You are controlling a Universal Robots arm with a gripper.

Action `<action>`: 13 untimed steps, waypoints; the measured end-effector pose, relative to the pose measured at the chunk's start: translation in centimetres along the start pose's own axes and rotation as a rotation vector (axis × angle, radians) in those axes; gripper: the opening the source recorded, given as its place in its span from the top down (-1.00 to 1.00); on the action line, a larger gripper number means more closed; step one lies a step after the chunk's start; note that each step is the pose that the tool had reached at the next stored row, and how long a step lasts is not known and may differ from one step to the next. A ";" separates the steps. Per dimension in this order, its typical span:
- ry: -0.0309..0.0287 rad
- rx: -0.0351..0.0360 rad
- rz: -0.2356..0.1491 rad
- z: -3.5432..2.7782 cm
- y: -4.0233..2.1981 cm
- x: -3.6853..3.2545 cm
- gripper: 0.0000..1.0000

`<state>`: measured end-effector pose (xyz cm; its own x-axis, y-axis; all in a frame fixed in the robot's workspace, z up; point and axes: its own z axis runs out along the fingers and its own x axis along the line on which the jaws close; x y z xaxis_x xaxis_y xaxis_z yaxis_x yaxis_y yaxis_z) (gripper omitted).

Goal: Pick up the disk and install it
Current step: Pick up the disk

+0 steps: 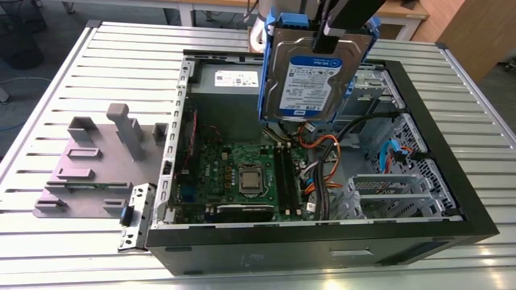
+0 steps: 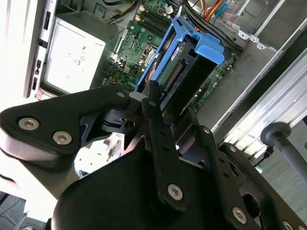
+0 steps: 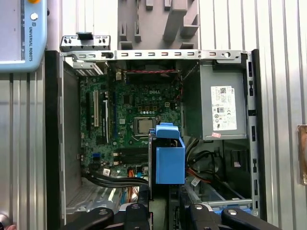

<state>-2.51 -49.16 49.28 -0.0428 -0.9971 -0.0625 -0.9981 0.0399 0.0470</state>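
Slatted table (image 1: 72,72) bears open case (image 1: 322,244); gripper (image 1: 327,41) holds disk (image 1: 310,81)

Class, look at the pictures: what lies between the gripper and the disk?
Nothing: in the second wrist view the gripper holds the disk directly; the exterior view agrees.

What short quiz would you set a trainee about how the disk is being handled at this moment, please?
1. True or false: the gripper is open and empty.
2. The disk is: A lying flat; B hanging upright; C already installed.
3. What lies beneath the disk?
Key: 1 false, it holds the disk; 2 B; 3 the open computer case.
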 end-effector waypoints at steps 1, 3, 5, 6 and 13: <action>0.0000 0.0000 0.000 0.00 0.00 0.05 0.30; -0.0001 0.0000 0.000 -0.01 -0.01 0.14 0.30; 0.0000 0.0000 0.000 -0.02 -0.01 0.23 0.30; 0.0000 0.0000 0.000 -0.02 -0.01 0.28 0.30; 0.0000 0.0000 0.000 -0.04 -0.03 0.68 0.30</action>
<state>-2.51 -49.84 49.28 -0.0428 -0.9971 -0.0625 -0.9981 0.0399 0.0470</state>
